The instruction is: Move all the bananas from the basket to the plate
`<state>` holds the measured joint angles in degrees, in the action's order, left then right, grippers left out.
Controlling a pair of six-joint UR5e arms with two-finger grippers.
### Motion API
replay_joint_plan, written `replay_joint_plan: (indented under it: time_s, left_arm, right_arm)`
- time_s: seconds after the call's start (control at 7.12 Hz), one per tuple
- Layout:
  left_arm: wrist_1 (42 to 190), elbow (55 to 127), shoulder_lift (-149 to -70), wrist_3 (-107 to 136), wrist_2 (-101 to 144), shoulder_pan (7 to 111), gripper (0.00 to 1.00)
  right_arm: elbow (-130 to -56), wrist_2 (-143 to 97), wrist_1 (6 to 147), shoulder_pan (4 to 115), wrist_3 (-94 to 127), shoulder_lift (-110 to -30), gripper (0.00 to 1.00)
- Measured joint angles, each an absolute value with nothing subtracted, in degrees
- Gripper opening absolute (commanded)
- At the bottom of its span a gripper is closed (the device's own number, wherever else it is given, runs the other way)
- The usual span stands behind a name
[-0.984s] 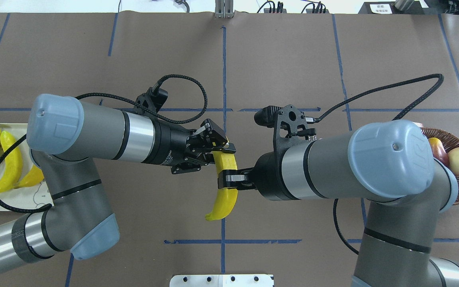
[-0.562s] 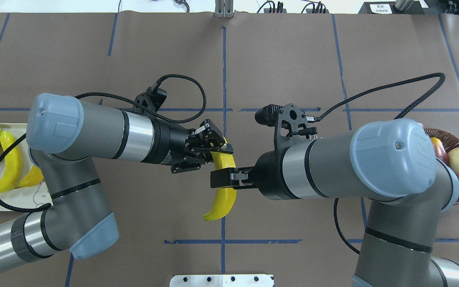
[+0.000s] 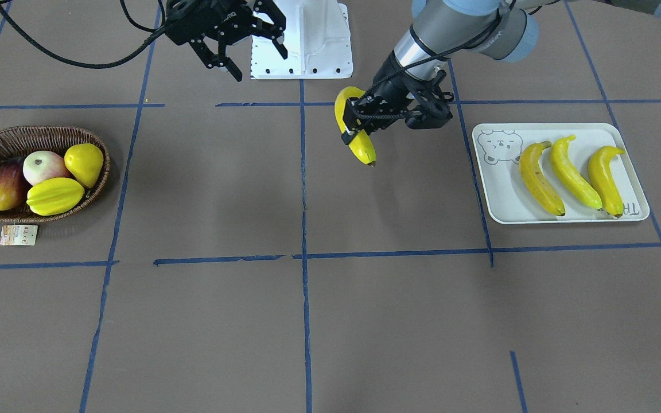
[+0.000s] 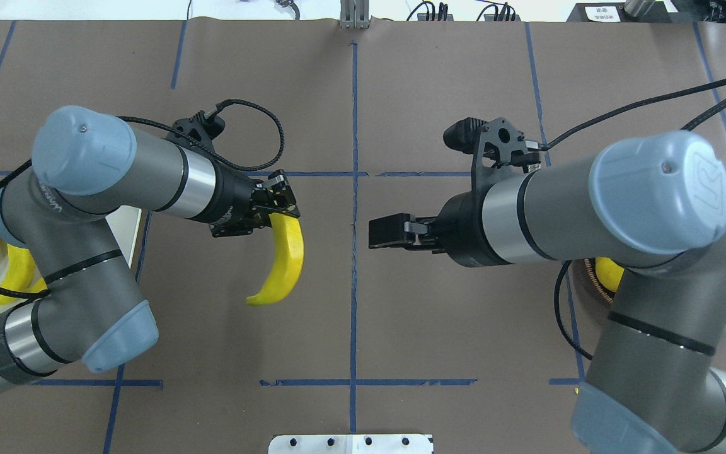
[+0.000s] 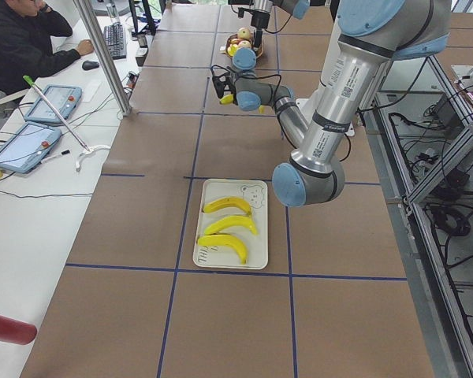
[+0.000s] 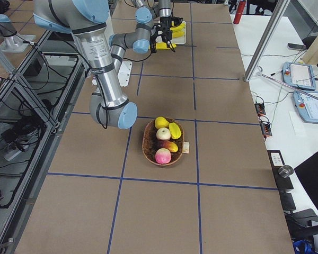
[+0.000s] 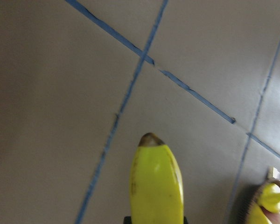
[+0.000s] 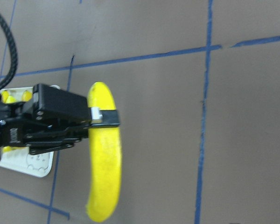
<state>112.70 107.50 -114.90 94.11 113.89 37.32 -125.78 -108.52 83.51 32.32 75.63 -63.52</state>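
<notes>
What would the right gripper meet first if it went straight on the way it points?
It's unclear whether the right gripper would meet the bare table top or the banana held in the left gripper first, as relative height is unclear.

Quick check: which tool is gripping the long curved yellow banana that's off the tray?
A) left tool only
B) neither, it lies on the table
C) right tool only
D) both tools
A: the left tool is shut on the long curved bright-yellow banana, held above the table, while the right tool stands open, empty and apart from it.
</notes>
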Motion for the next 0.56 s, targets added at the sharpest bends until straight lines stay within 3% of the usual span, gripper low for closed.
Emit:
replay_joint_plan:
  time_s: [0.56]
  left_arm:
    - [106.0,106.8,-99.2,80.7,113.7,43.6,0.00]
  right_arm:
    - [-125.6,-116.5,99.6,47.8,50.8,-68.1,1.00]
